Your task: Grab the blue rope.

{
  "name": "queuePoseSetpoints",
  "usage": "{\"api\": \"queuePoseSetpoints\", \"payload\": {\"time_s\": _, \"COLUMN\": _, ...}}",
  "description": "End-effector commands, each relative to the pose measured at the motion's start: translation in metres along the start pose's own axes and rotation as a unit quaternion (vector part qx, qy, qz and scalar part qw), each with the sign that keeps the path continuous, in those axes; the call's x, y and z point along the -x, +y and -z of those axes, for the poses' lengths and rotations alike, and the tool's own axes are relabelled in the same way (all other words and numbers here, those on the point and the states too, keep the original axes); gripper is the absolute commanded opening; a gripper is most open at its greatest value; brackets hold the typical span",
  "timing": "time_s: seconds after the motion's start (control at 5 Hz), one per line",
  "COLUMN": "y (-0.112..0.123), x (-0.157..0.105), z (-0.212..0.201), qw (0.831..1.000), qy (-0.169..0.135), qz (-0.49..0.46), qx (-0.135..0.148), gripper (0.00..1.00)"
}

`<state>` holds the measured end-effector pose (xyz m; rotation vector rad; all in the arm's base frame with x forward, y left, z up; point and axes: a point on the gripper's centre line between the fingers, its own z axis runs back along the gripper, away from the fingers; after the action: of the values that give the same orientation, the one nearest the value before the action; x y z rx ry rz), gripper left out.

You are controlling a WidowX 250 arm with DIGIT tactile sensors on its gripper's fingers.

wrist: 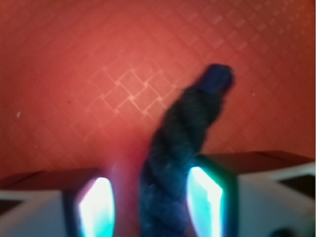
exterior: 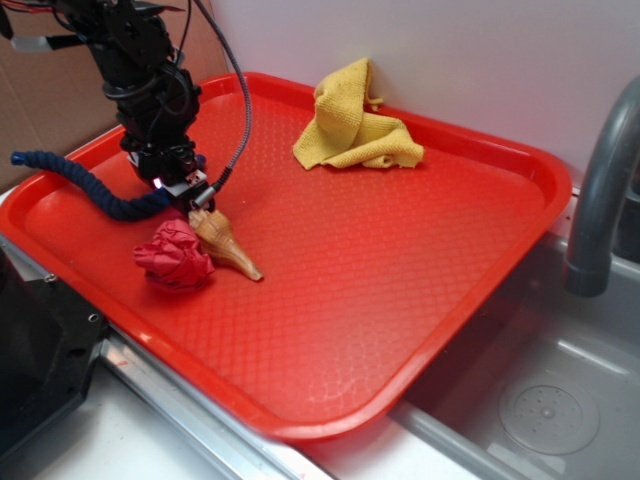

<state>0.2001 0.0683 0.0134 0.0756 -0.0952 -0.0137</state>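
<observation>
**Rope between the pads, grip not closed**

Here the pincer [wrist: 150, 205] stands open low over the tray [exterior: 420, 300], the rope [wrist: 182, 143] running up between its pads: it touches the right pad [wrist: 205, 200], with a gap at the left. The rope looks soft, light and floppy, its twist giving good purchase; taking it near this end, the rest would probably trail. Beside it lie a crumpled red paper ball [exterior: 173, 256] and a shell [exterior: 226, 246]; farther back, a yellow cloth [exterior: 352, 125].
</observation>
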Motion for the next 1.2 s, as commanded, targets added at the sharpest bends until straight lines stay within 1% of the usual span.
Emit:
{"api": "queuePoseSetpoints", "payload": {"time_s": 0.0, "y": 0.005, "x": 0.004, "z": -0.024, "qw": 1.000, "qy": 0.006, "qz": -0.009, "qx": 0.004, "gripper": 0.00}}
{"api": "queuePoseSetpoints", "payload": {"time_s": 0.2, "y": 0.004, "x": 0.003, "z": -0.044, "qw": 1.000, "qy": 0.000, "qz": -0.008, "qx": 0.005, "gripper": 0.00}}
{"api": "queuePoseSetpoints", "payload": {"time_s": 0.4, "y": -0.011, "x": -0.004, "z": -0.095, "qw": 1.000, "qy": -0.008, "qz": -0.012, "qx": 0.013, "gripper": 0.00}}
{"api": "queuePoseSetpoints", "payload": {"time_s": 0.6, "y": -0.027, "x": -0.017, "z": -0.146, "qw": 0.998, "qy": -0.015, "qz": -0.056, "qx": 0.018, "gripper": 0.00}}
{"api": "queuePoseSetpoints", "payload": {"time_s": 0.8, "y": -0.035, "x": -0.033, "z": -0.195, "qw": 0.995, "qy": -0.019, "qz": -0.096, "qx": 0.007, "gripper": 0.00}}
{"api": "queuePoseSetpoints", "payload": {"time_s": 1.0, "y": -0.045, "x": -0.053, "z": -0.244, "qw": 0.990, "qy": -0.004, "qz": -0.139, "qx": 0.008, "gripper": 0.00}}
